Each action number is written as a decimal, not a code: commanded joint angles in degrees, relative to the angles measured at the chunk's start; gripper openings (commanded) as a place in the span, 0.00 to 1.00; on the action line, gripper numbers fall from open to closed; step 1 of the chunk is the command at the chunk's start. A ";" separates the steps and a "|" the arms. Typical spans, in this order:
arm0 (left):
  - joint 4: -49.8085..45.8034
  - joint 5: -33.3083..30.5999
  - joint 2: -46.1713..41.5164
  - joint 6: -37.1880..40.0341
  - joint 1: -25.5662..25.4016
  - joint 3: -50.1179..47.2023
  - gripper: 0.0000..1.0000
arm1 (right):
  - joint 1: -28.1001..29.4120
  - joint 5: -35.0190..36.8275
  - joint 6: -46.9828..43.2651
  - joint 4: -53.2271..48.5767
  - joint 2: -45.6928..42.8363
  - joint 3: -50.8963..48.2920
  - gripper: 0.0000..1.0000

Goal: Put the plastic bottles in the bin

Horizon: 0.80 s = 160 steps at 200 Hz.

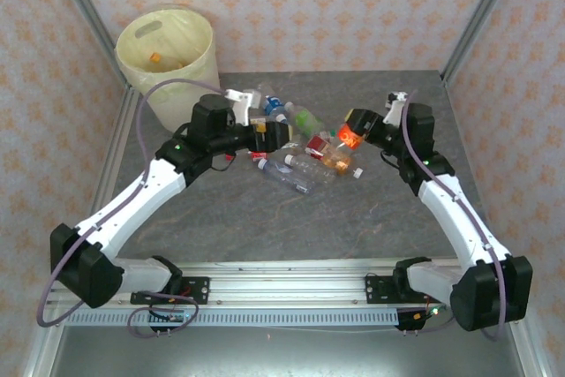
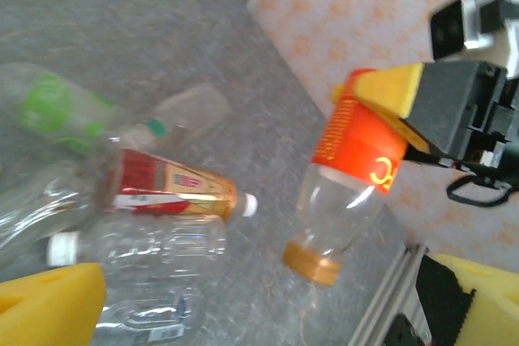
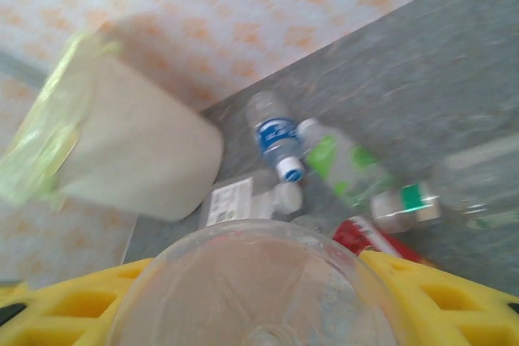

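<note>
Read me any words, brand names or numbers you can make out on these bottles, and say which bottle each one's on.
Nothing can be read as text.
The orange-label bottle: a yellow curly mark and fine print, too blurred.
The red-label bottle: print blurred.
The blue-label bottle: blurred.
The white-label bottle: dark print, too small.

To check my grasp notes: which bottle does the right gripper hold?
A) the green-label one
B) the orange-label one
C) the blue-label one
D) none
B: the right gripper is closed on the orange-label bottle, while the green-label bottle and the blue-label bottle lie on the table.
</note>
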 commanded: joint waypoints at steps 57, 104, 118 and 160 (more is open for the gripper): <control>-2.78 10.31 8.10 7.70 -5.68 9.31 0.99 | 8.06 -8.70 2.98 12.03 1.55 4.81 0.38; 2.09 13.00 8.31 5.29 -5.86 7.28 0.96 | 10.12 -9.27 7.05 16.99 1.95 4.55 0.38; 4.31 14.47 8.30 3.97 -5.91 6.45 0.92 | 10.66 -9.74 7.49 17.86 2.00 4.53 0.38; 8.11 15.88 8.13 2.33 -5.91 5.05 0.67 | 11.15 -10.74 9.30 20.49 2.26 4.30 0.38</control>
